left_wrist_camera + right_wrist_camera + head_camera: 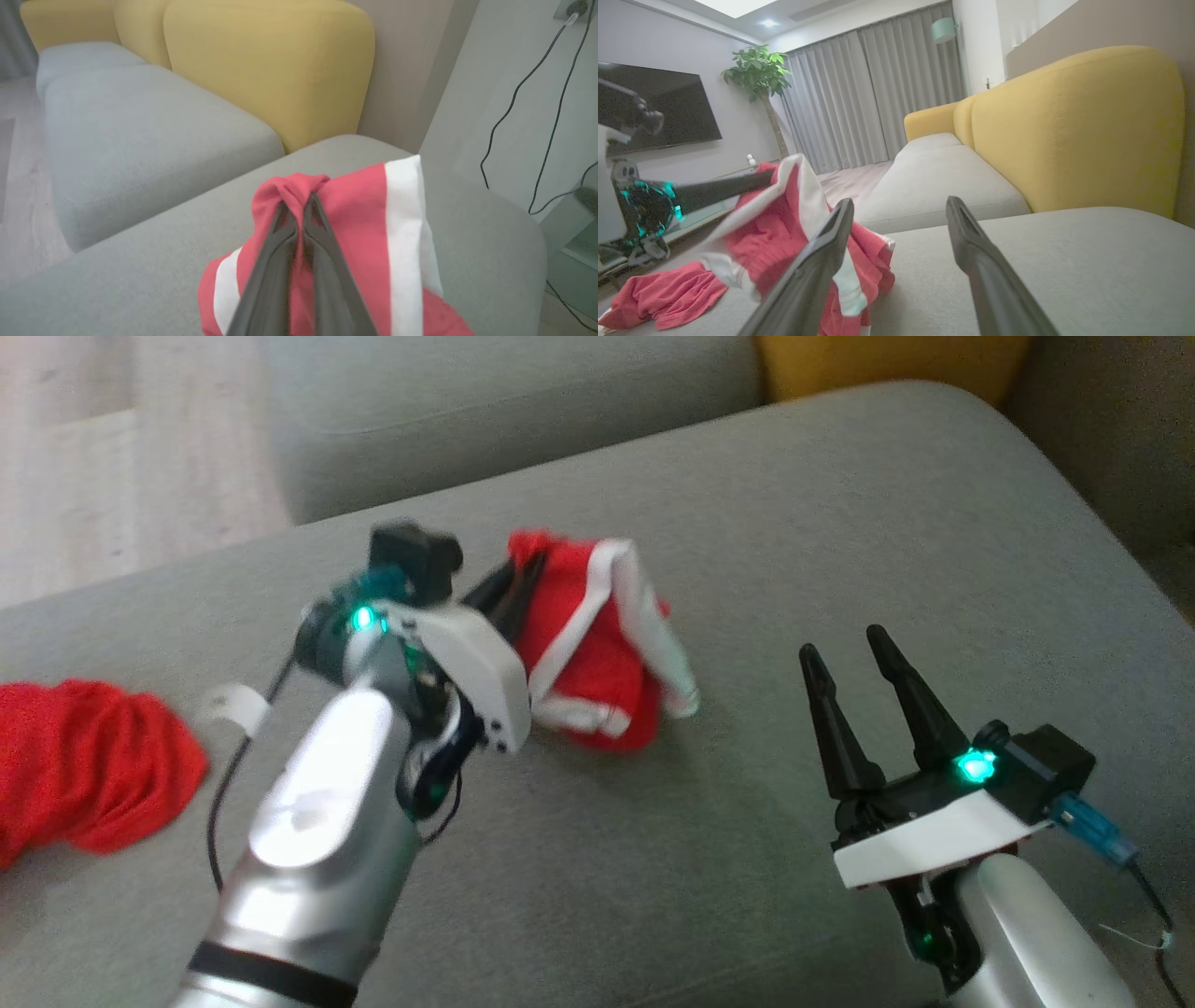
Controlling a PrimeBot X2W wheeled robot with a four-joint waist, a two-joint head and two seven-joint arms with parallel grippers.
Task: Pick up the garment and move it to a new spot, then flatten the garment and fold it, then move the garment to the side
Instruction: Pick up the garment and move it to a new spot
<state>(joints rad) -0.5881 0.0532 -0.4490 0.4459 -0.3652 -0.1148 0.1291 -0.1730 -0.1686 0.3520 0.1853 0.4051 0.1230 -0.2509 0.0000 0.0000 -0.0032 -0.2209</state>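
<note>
Grey sofa cushion (840,523) under everything. Red white-striped garment (597,653) hangs bunched from left gripper (521,581), jaws clamped on a gathered fold at their tips, clearest in left wrist view. Long axis runs from tips down toward cushion; right wrist view cuts off its lower end. Right gripper (843,646) spread wide, empty, garment left of its jaws.

Red cloth (89,761) cut by head view's left edge; garment (364,242) lower part cropped.
</note>
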